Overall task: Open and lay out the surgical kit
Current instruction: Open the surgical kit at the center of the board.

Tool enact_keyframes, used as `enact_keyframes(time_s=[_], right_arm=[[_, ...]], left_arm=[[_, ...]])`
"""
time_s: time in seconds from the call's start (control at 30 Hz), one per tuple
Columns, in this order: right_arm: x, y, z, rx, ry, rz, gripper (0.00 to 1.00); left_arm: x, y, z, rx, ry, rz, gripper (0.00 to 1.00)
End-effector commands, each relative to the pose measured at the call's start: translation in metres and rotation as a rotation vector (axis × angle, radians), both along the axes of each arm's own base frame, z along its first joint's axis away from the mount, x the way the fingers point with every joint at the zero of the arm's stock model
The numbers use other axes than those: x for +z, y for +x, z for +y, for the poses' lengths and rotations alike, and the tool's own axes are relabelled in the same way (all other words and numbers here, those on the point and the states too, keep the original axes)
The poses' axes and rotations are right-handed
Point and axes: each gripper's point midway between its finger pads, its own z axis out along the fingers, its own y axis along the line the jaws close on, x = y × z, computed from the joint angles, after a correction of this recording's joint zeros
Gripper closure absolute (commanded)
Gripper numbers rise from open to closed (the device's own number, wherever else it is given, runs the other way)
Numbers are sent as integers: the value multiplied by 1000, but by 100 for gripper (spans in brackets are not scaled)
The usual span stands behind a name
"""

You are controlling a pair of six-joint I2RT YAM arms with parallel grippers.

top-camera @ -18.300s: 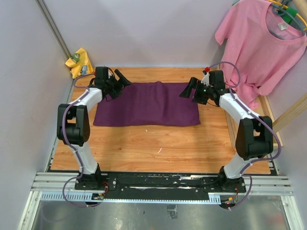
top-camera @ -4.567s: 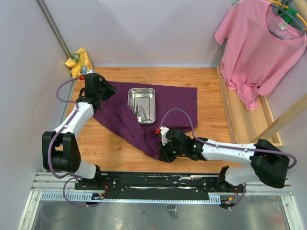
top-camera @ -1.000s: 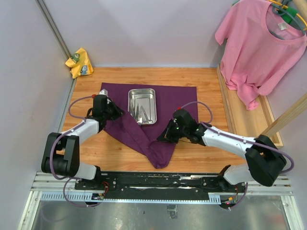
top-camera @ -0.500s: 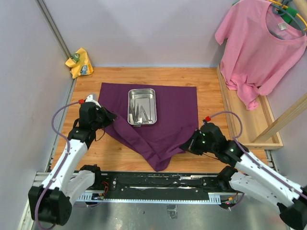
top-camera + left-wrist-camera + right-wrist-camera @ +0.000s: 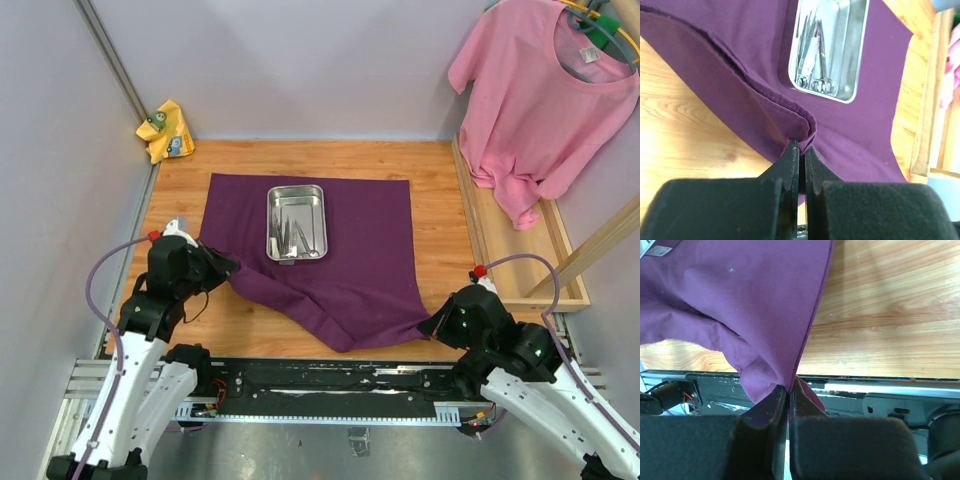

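Our left gripper (image 5: 801,145) pinches the left edge of the purple cloth (image 5: 365,250), and our right gripper (image 5: 789,385) pinches its near right corner. We should pull them apart slowly and low, so the steel tray (image 5: 272,220) on the cloth does not slide. Thin metal tools (image 5: 812,47) lie inside it.

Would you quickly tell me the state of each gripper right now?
Left gripper: shut on the purple cloth wrap.
Right gripper: shut on its near corner.
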Motion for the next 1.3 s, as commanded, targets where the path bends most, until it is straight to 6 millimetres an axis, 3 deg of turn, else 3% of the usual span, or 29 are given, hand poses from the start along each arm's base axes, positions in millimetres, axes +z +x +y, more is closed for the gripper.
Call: enact_keyframes(time_s=[0.0,0.33,0.63,0.73,0.8,0.83,0.93,1.0,1.03,1.13,1.27], right_arm=[[0,-3,-24,-41,-93,-10,99],[-12,-5,-18,2,-98,13,99],[-18,-9,-13,49,-94,25,91],[-20,-11,-10,68,-88,34,86],[-20,-13,-8,82,-82,40,76],[-20,-14,-7,90,-79,44,70],[-16,-15,-5,110,-70,39,60],[-8,-14,-5,117,-68,18,58],[-4,-12,-5,119,-71,7,58],[10,-2,-2,139,-94,-39,55],[35,29,15,192,-151,-100,53]], left_arm=[[26,-23,2,14,-32,-5,100],[51,-57,12,50,-35,-3,96],[71,-69,26,118,-14,-8,92],[74,-70,26,124,-19,6,92],[78,-74,30,145,-14,9,91],[80,-76,33,159,-12,7,86],[93,-80,38,193,-19,-1,35],[112,-82,37,191,-35,-35,13],[122,-81,36,189,-43,-52,7],[152,-70,30,169,-72,-118,2],[162,-24,18,141,-82,-158,1]])
